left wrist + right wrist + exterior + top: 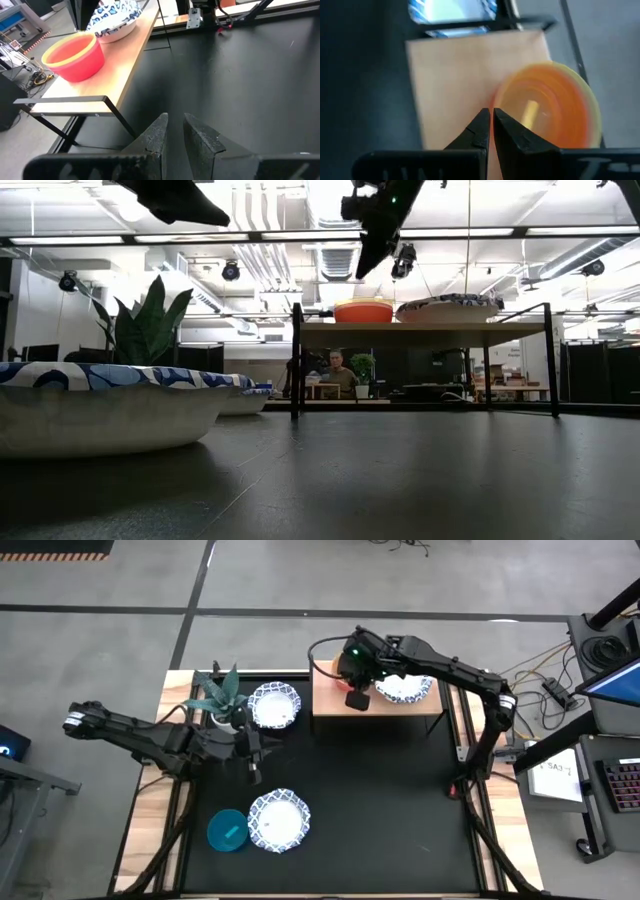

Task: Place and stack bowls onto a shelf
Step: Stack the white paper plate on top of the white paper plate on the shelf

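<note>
A red bowl (356,699) with a yellow inside stands on the light-wood shelf (330,692), next to a white bowl with a blue pattern (404,689). My right gripper (490,120) is shut and empty. It hovers above the red bowl's rim (546,112), clear of it in the low view (376,242). My left gripper (175,131) hangs over the bare table (380,800), empty, with a narrow gap between its fingers. Two more patterned bowls (273,705) (279,820) and a teal bowl (227,830) rest on the table.
A potted green spiky plant (220,696) stands at the table's far left, beside one patterned bowl. The shelf's thin dark legs (296,360) stand on the far part of the table. A person sits in the room behind (335,370).
</note>
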`<state>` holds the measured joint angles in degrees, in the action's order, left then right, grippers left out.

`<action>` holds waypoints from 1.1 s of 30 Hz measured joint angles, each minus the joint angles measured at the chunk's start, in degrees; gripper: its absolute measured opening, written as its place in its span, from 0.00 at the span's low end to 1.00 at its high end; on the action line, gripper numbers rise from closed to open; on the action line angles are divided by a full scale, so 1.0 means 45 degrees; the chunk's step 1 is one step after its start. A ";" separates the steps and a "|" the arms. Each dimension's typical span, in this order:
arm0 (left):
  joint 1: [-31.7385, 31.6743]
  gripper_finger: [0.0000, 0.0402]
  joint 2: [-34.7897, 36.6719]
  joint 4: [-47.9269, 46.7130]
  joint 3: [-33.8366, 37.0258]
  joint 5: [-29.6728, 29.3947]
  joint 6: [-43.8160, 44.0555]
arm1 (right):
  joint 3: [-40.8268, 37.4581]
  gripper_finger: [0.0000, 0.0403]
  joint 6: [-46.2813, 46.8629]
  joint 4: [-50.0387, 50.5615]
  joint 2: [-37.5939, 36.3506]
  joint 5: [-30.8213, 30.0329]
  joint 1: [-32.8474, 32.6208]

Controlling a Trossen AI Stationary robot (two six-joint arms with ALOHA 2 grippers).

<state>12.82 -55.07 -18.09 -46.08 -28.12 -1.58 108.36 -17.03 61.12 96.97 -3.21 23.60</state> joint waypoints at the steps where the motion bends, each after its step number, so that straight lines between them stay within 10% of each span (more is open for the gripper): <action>1: 0.0000 0.10 0.0000 -0.0006 0.0048 -0.0001 -0.0001 | -0.0057 0.03 0.0014 -0.0064 -0.0128 0.0143 -0.0132; 33: -0.0039 0.17 -0.3277 0.0899 0.0325 -0.1086 0.4083 | -1.2750 0.03 0.3150 -1.0009 -0.7955 -0.1528 -0.8536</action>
<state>12.65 -69.82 -14.04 -44.62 -33.01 16.80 50.98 -2.85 16.07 61.17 -10.09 -14.82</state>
